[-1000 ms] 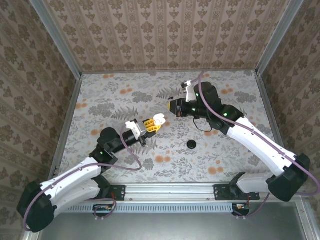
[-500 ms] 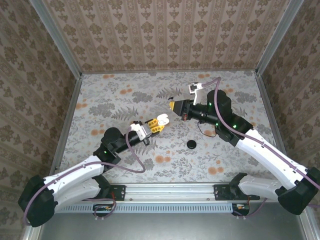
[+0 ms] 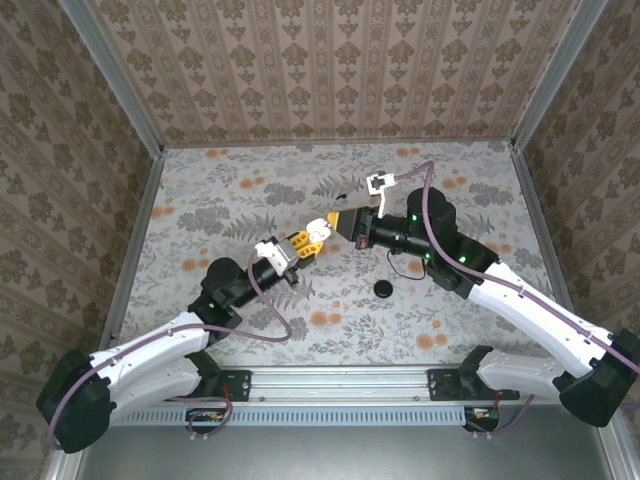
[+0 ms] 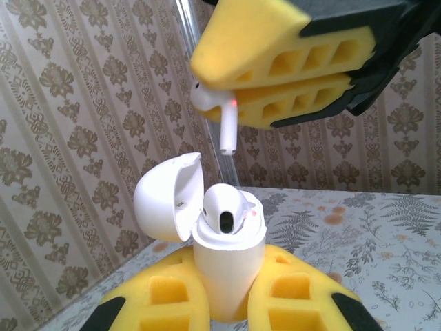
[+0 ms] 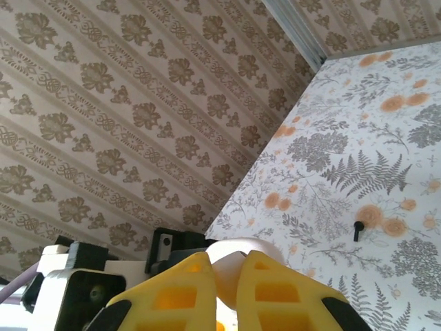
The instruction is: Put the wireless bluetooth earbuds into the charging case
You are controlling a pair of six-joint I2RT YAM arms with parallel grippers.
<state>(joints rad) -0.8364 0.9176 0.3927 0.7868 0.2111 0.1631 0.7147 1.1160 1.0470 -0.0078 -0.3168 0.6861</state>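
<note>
Above the middle of the table [image 3: 210,205], we see the left gripper [image 4: 224,286] clamped on the open white case [image 4: 222,258], one earbud [image 4: 224,211] seated. Just above, the right gripper [image 4: 222,88] pinches the second earbud [image 4: 228,129], stem down, clear of the case.

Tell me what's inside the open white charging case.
One white earbud sits in the charging case, head showing, stem hidden inside the body. The rest of the interior is covered by it. A second earbud hangs above, pinched in the right tool.

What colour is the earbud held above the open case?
White earbud; left wrist view shows it best.
</note>
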